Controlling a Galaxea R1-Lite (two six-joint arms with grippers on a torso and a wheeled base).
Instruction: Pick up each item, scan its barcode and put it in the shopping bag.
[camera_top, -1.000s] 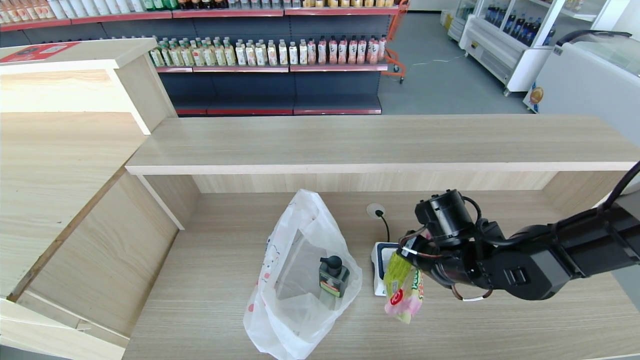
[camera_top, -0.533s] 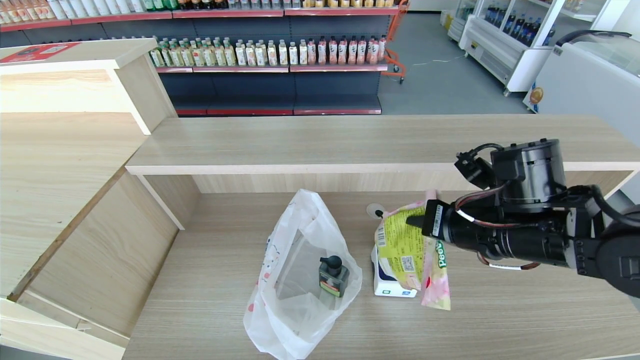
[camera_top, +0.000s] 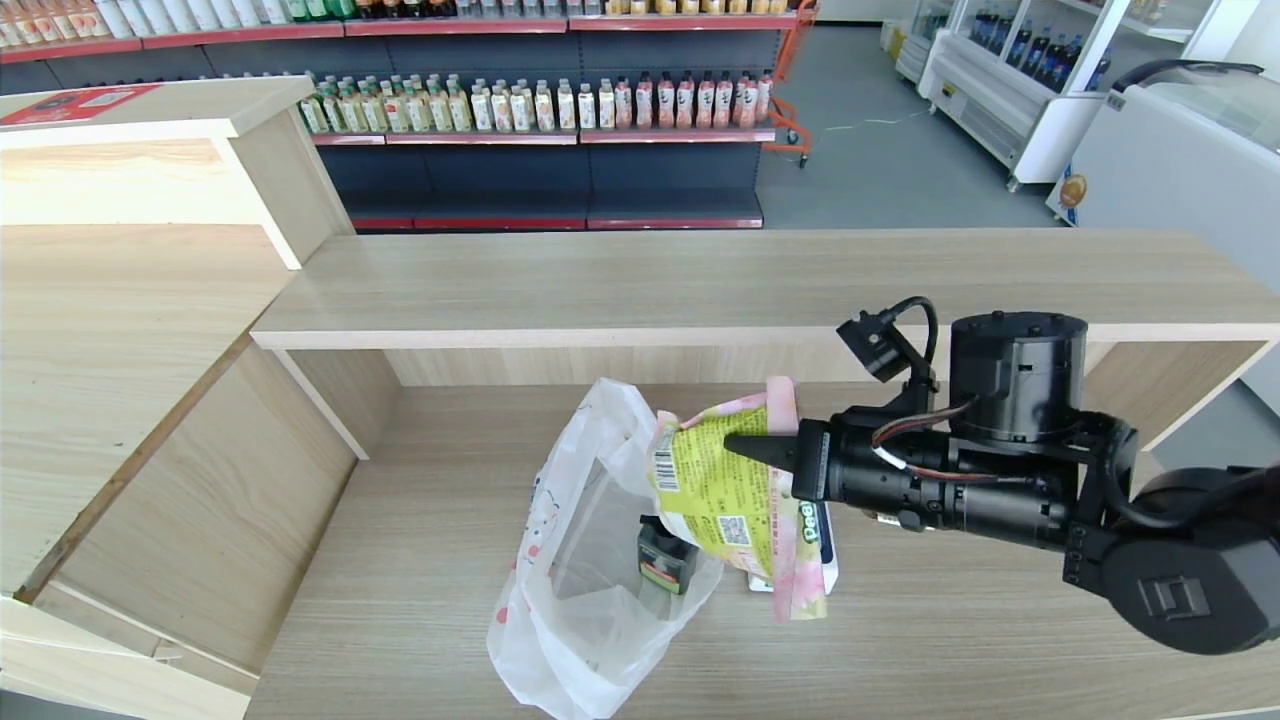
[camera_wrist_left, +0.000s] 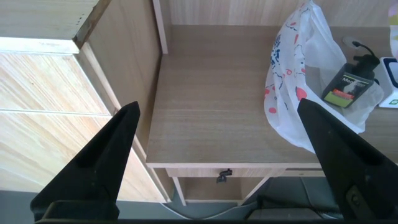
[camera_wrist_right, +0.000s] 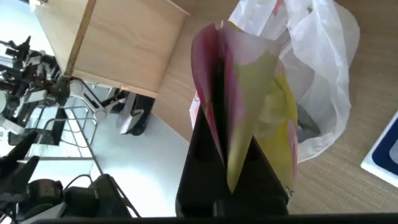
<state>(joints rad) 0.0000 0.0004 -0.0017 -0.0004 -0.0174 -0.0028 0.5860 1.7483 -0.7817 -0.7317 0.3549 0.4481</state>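
Lying almost level above the counter (camera_top: 1000, 640), the right arm is pointing its forearm and wrist toward the robot's left, with the big round joint standing up behind the wrist. The right gripper (camera_top: 745, 447) is closed on a snack packet (camera_top: 715, 490) and is pinching it near the upper edge, so the yellow-green and pink packet is hanging down below the fingers, with its printed codes facing up to the head camera. In the right wrist view the packet (camera_wrist_right: 249, 106) is sitting folded between the two dark fingers (camera_wrist_right: 205, 155). The packet is hanging in the air at the right edge of the shopping bag (camera_top: 575, 600), and in the head view it is covering part of a white scanner (camera_top: 828, 560) on the counter. The white shopping bag is lying open on the counter, and a dark pump bottle (camera_top: 665, 560) is standing inside it. The left gripper (camera_wrist_left: 217, 104) is holding its fingers wide apart with nothing between them, above the counter's near left corner, well apart from the bag.
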